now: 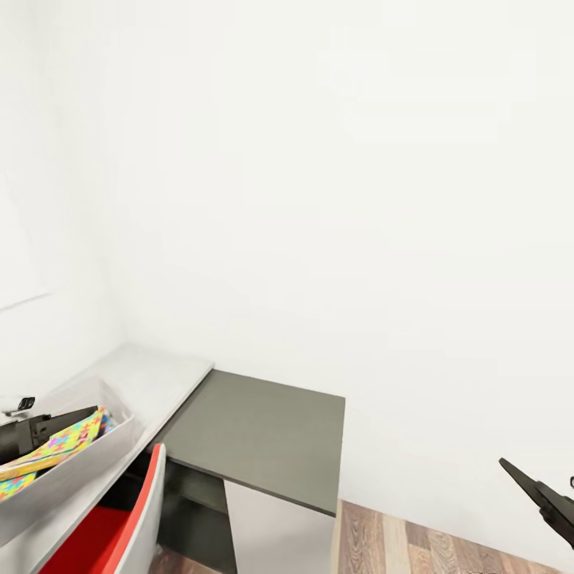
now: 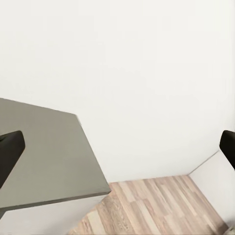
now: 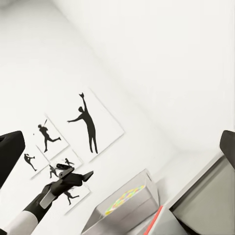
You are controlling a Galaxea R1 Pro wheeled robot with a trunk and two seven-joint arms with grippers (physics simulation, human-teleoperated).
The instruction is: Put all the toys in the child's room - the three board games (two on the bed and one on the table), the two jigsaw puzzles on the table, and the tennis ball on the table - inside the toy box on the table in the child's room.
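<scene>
The light-grey toy box [image 1: 88, 466] sits on the pale table [image 1: 155, 375] at the head view's lower left. A mosaic-printed jigsaw puzzle [image 1: 64, 442] leans inside it. My left gripper [image 1: 56, 422] hovers just over the box's near end, beside the puzzle. Its dark fingers [image 2: 9, 149] stand far apart in the left wrist view, with nothing between them. My right gripper [image 1: 530, 486] hangs low at the right over the floor, open and empty. The right wrist view looks back at the toy box [image 3: 127, 213], the puzzle [image 3: 125, 197] and the left gripper [image 3: 73, 177].
A lower dark-grey-topped cabinet [image 1: 259, 430] adjoins the table's end against the white wall. A red and white chair [image 1: 119, 530] stands in front of the table. Wood-plank floor [image 1: 414, 546] shows beside the cabinet. Black baseball-player pictures [image 3: 88, 122] hang on the wall.
</scene>
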